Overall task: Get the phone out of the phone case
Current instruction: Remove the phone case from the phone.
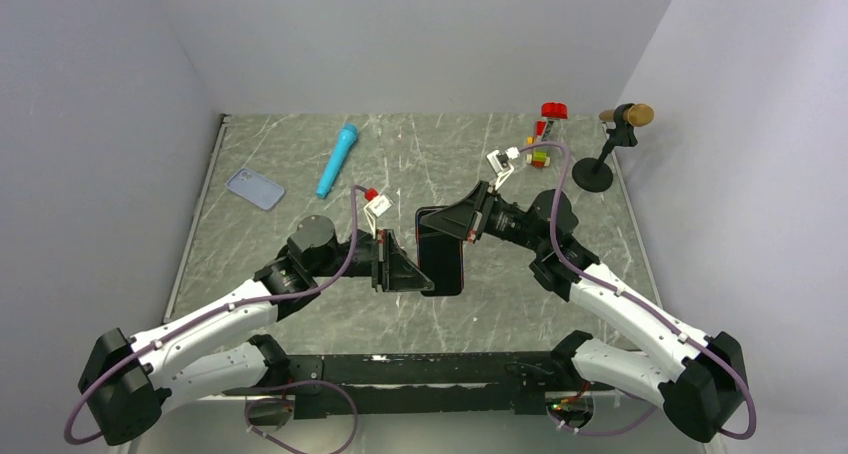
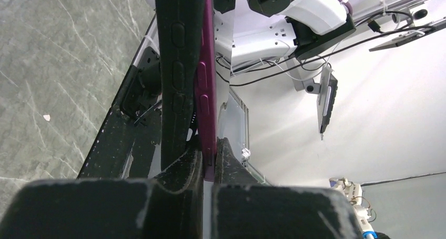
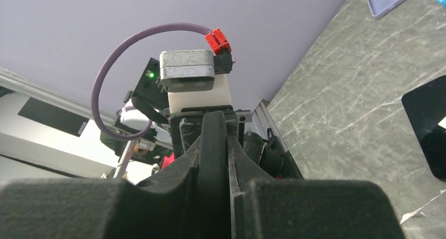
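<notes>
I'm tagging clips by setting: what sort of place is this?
Probably a robotics lab's test booth. Plain pale walls box in a marble-patterned table, a left arm and right arm are bolted at its near edge, and odd props such as a microphone stand about.

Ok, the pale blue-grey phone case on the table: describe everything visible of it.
The phone case is a thin, pale blue-grey shell with rounded corners, seemingly translucent plastic, with a faint camera cutout at its far-left corner. It lies flat and skewed at the far left of the table, apart from the blue cylinder to its right. Only the table touches it; the left gripper and right gripper are at mid-table, shut on a black slab. It holds no phone.
</notes>
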`<state>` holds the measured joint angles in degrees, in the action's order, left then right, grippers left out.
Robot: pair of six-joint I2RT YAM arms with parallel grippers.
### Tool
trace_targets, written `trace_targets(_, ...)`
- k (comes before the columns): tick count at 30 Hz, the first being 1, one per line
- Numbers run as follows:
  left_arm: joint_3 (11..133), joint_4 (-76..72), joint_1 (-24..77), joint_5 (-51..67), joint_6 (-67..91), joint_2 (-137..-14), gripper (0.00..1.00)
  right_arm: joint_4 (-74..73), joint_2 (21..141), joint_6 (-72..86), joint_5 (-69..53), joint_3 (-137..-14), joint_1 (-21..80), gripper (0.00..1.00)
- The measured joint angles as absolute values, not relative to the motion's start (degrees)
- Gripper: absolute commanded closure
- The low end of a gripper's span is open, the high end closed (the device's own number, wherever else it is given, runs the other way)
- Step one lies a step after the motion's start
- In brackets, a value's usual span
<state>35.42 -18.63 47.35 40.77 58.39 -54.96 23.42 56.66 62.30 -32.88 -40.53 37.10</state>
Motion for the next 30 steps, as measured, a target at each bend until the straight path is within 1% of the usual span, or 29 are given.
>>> trace_targets(3, 35.4, -19.0, 46.6, 41.4, 59.1, -54.7, 1.0, 23.9, 56.6, 62.2, -32.5, -40.5, 37.1, 0.64)
trace_targets(6, 35.4, -19.0, 45.2, 41.4, 59.6, -54.4, 1.0, 23.3, 56.6, 62.6, -31.7, -40.5, 37.1, 0.42)
trace_targets(9, 35.4, -19.0, 42.9, 40.7, 60.8, -53.9, 1.0, 23.3, 56.6, 62.7, -31.6, -40.4, 37.2, 0.31)
trace_targets(14, 35.4, -19.0, 40.3, 40.2, 62.3, -52.1, 1.0, 25.6, 56.7, 63.8, -32.4, -39.7, 37.2, 0.18)
trace_targets(15, 35.4, -19.0, 39.6, 40.2, 62.8, -51.6, 1.0, 26.5, 56.8, 64.2, -32.6, -39.4, 37.2, 0.16)
trace_targets(18, 35.4, -19.4, 37.8, 40.4, 64.5, -50.1, 1.0, 29.6, 57.2, 65.1, -33.7, -37.9, 37.1, 0.17)
trace_targets(23, 35.5, -19.2, 32.2, 41.7, 67.7, -46.7, 1.0, 34.3, 57.2, 68.7, -36.2, -33.2, 33.4, 0.25)
trace_targets(25, 35.9, -18.7, 30.0, 42.3, 68.7, -45.7, 1.0, 34.5, 57.2, 69.4, -36.6, -31.8, 31.8, 0.26)
trace_targets(28, 36.8, -18.5, 27.6, 43.0, 70.3, -44.8, 1.0, 34.8, 57.2, 69.4, -37.5, -31.7, 31.9, 0.26)
trace_targets(30, 37.1, -19.2, 26.7, 44.0, 71.8, -44.6, 1.0, 35.6, 57.2, 69.5, -38.2, -31.7, 32.3, 0.32)
